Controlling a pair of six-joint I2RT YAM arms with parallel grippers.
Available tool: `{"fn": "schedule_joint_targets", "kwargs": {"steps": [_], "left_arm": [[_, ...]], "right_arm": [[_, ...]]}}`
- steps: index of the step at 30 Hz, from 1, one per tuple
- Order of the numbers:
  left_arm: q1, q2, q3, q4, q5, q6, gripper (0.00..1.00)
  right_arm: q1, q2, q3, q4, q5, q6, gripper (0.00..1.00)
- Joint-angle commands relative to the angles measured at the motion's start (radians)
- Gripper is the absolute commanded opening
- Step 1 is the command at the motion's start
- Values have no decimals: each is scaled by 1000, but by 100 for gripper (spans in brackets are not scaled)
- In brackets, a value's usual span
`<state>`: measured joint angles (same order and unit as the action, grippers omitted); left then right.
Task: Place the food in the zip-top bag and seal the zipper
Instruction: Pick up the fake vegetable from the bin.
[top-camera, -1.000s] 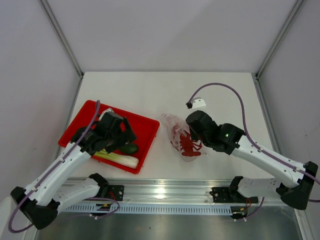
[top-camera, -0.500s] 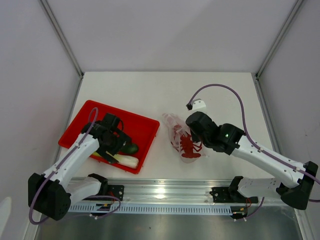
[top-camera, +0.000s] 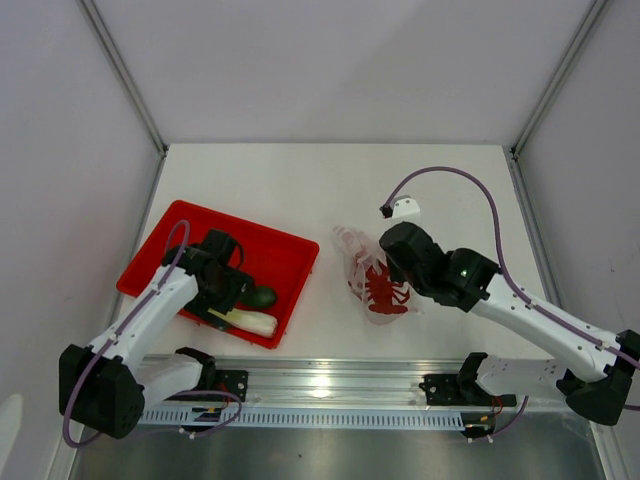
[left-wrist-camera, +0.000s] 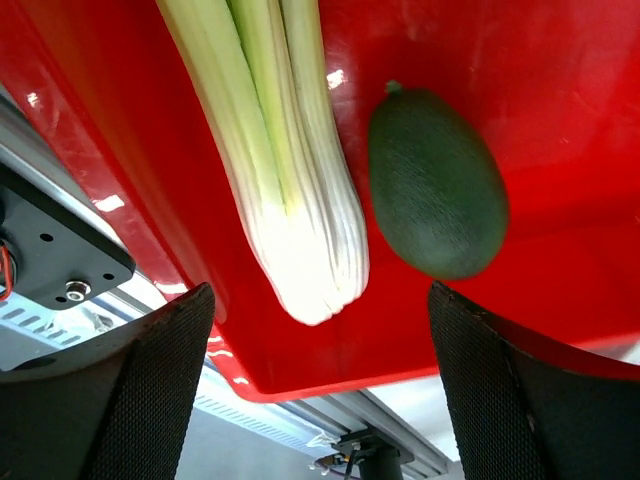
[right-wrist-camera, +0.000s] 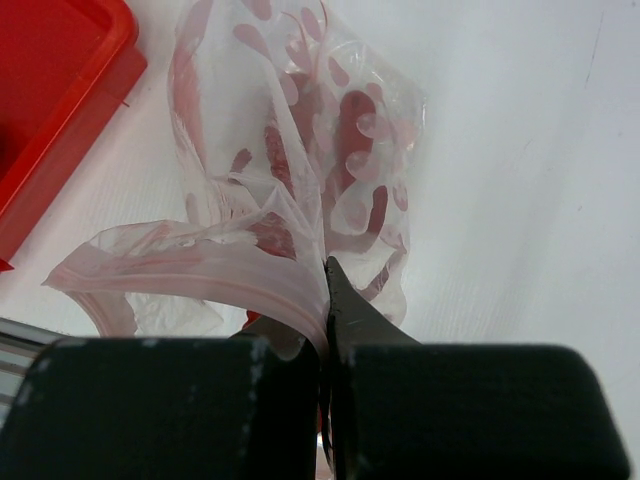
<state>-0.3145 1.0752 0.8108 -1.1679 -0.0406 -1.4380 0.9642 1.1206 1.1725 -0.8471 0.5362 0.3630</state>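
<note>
The clear zip-top bag (top-camera: 372, 278) hangs from my right gripper with a red lobster (top-camera: 383, 288) printed on it. My right gripper (top-camera: 400, 262) is shut on the bag's mouth edge; in the right wrist view the pink zipper (right-wrist-camera: 180, 272) strip runs into the pinched jaws (right-wrist-camera: 326, 330). The leek (top-camera: 243, 319) and the dark-green fruit (top-camera: 261, 297) lie in the red tray (top-camera: 270, 249). My left gripper (top-camera: 226, 290) is open just above them; its wrist view shows the leek (left-wrist-camera: 275, 160) and fruit (left-wrist-camera: 437, 195) between the spread fingers (left-wrist-camera: 150, 385).
The red tray sits at the left of the table, its near rim (left-wrist-camera: 330, 380) close to the aluminium rail (top-camera: 330, 385) along the front edge. A small white connector (top-camera: 402, 209) on the purple cable hangs above the table behind the bag.
My left gripper moved down and toward the near tray corner, over the leek and fruit. My right gripper shifted slightly right, carrying the bag along.
</note>
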Motion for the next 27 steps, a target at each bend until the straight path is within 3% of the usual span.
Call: {"fn": "schedule_joint_targets", "kwargs": {"steps": [1, 5, 13, 15, 18, 27], "left_arm": [[11, 81, 19, -41, 19, -19, 88], [11, 135, -5, -23, 8, -24, 87], [9, 150, -48, 48, -13, -50, 75], [11, 160, -53, 60, -19, -48, 62], [11, 167, -61, 79, -19, -42, 51], [11, 210, -88, 106, -31, -24, 51]], "right_arm": [[-8, -19, 30, 26, 19, -10, 0], [-9, -24, 19, 39, 15, -13, 0], [-24, -34, 6, 49, 13, -25, 0], [-33, -38, 0, 57, 2, -29, 0], [-35, -38, -7, 63, -4, -27, 0], [-41, -54, -16, 72, -1, -33, 0]]}}
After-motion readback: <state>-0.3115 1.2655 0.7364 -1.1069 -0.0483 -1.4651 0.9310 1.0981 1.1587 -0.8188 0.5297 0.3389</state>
